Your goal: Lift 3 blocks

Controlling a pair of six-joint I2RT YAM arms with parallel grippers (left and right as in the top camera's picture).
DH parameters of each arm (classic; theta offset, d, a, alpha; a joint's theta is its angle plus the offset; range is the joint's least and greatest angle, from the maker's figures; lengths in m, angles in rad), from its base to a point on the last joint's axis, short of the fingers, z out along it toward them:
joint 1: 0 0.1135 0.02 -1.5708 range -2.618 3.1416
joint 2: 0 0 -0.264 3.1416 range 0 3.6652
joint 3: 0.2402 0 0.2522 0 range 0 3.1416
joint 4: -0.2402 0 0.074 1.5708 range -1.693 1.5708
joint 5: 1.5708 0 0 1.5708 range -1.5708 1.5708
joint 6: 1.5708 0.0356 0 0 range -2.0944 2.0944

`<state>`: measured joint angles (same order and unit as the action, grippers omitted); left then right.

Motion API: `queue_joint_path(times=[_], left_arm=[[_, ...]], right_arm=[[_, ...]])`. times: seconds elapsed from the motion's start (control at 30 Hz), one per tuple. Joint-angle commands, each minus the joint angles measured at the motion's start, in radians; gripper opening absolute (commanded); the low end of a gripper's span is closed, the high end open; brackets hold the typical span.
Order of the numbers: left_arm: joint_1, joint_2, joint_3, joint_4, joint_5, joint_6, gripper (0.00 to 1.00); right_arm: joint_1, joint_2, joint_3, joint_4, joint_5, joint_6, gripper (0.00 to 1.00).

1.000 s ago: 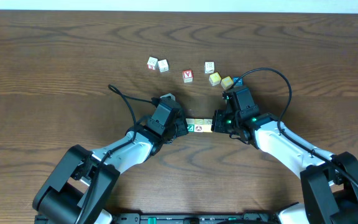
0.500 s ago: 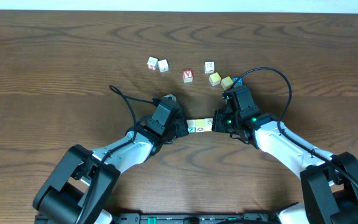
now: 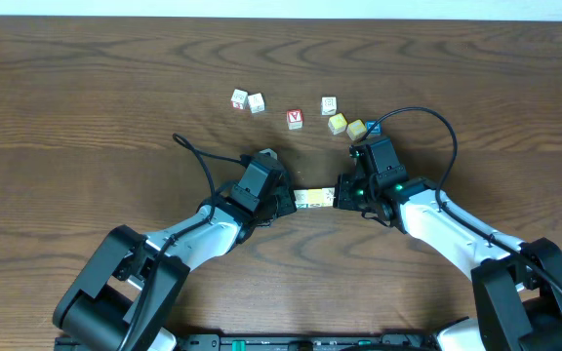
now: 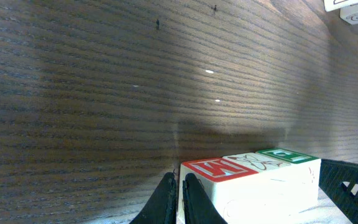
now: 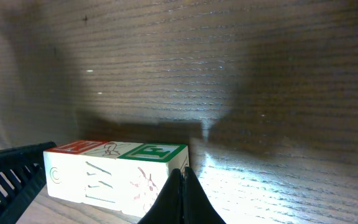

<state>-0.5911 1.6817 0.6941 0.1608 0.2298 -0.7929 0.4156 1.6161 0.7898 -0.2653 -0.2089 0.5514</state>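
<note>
Between closed jaws, 3 blocks (image 3: 314, 198) in line; loose cubes (image 3: 295, 118) well apart.

Two matching arms from overhead: the left arm (image 3: 198, 239) and right arm (image 3: 447, 229) each have a bulky black base joint, at 7 and 5 o'clock of the view, a smooth white middle link and a boxy black wrist housing. A thin black cable (image 3: 188, 146) loops off the left wrist; a second black cable (image 3: 427, 112) arcs above the right wrist, which carries small green lights (image 3: 395, 188). The left gripper (image 4: 178, 193) and right gripper (image 5: 182, 190) have slim, dark, tapering fingers; at 8 o'clock of the right wrist view, a black ribbed face with pale slots
</note>
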Motion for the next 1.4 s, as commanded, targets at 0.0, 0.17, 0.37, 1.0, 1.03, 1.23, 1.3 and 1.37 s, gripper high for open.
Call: queue_joint_path(times=[0.0,0.17,0.37,1.0,1.03,1.23,1.3,1.37], left_arm=[[-0.024,0.003,0.011,0.024,0.095,-0.013,0.09],[-0.021,0.003,0.011,0.024,0.094,-0.005,0.13],[-0.021,0.003,0.011,0.024,0.090,-0.001,0.17],[-0.018,0.001,0.011,-0.019,0.009,-0.002,0.17],[-0.016,0.000,0.011,-0.023,0.004,-0.002,0.17],[0.008,-0.003,0.011,-0.057,-0.014,-0.002,0.21],[0.016,-0.003,0.011,-0.065,-0.014,-0.003,0.21],[0.021,-0.003,0.011,-0.071,-0.015,-0.003,0.21]], right_arm=[[0.037,0.005,0.027,0.010,-0.140,-0.006,0.01],[0.037,0.005,0.027,0.003,-0.139,-0.006,0.01],[0.023,0.005,0.028,-0.020,-0.128,-0.006,0.01],[-0.013,0.005,0.042,-0.096,-0.056,-0.006,0.01],[-0.014,0.005,0.047,-0.108,-0.048,-0.006,0.01],[-0.018,0.005,0.058,-0.132,-0.023,-0.006,0.01],[-0.018,0.005,0.058,-0.133,-0.014,-0.006,0.01],[-0.018,0.005,0.058,-0.140,0.005,-0.006,0.01]])
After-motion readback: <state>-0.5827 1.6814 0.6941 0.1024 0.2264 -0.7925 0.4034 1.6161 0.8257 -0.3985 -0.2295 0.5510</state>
